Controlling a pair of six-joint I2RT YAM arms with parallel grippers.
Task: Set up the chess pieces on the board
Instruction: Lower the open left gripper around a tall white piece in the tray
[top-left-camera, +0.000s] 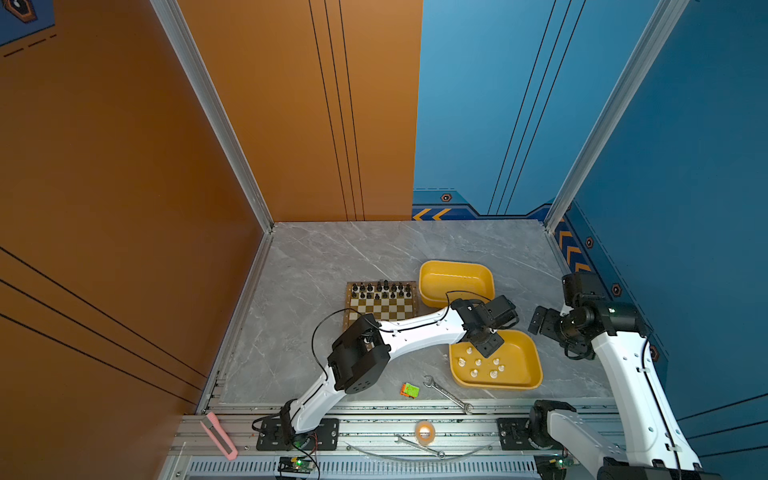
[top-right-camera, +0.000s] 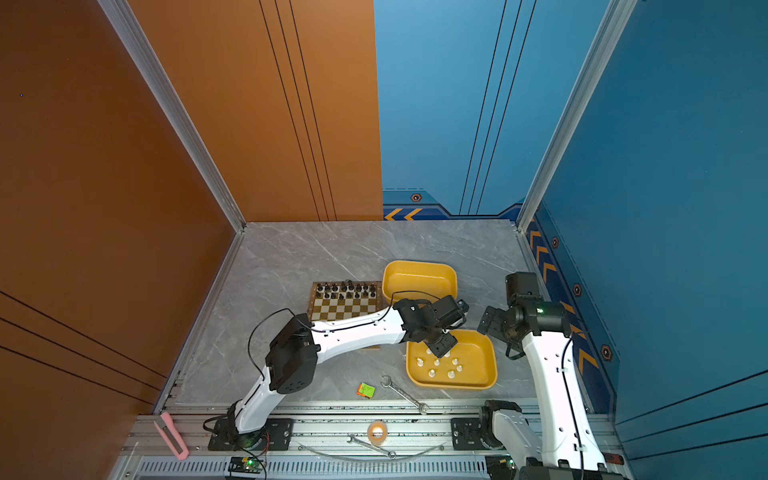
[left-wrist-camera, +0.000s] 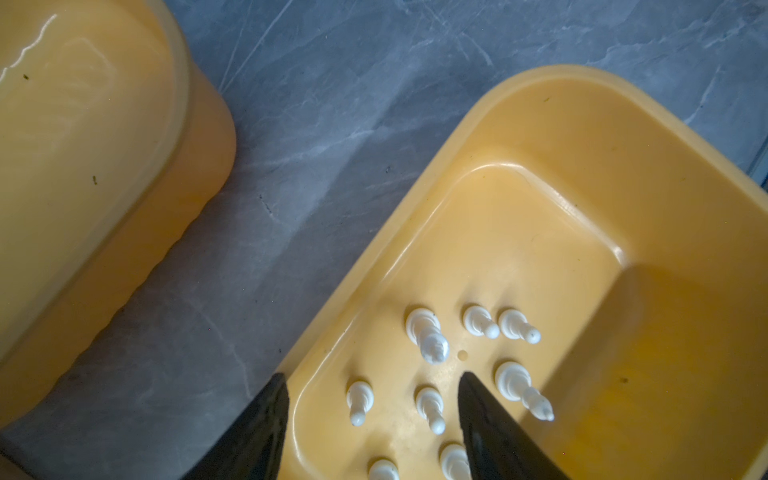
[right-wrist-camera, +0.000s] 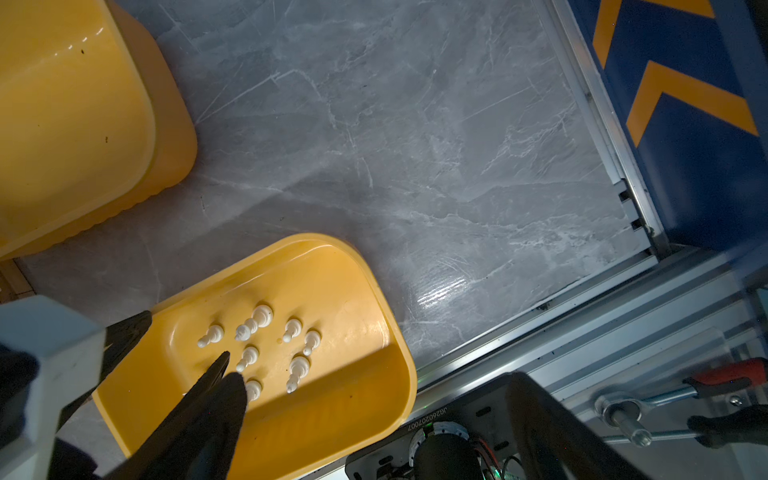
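Bright, even light from overhead fills both top views. Seen from my left wrist, a hard-edged shadow darkens part of the tray (left-wrist-camera: 685, 353), and my fingers (left-wrist-camera: 490, 428) loom black and blurred. From my right wrist, glare streaks the tabletop (right-wrist-camera: 440, 291).

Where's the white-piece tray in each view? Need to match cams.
Top view: tray right of centre, low in frame.
Top view: just right of centre, low in frame.
Left wrist: close up, fills nearly half the frame.
Right wrist: smaller, nearly all in frame.
Shared landmark: empty tray beside it, in all four.
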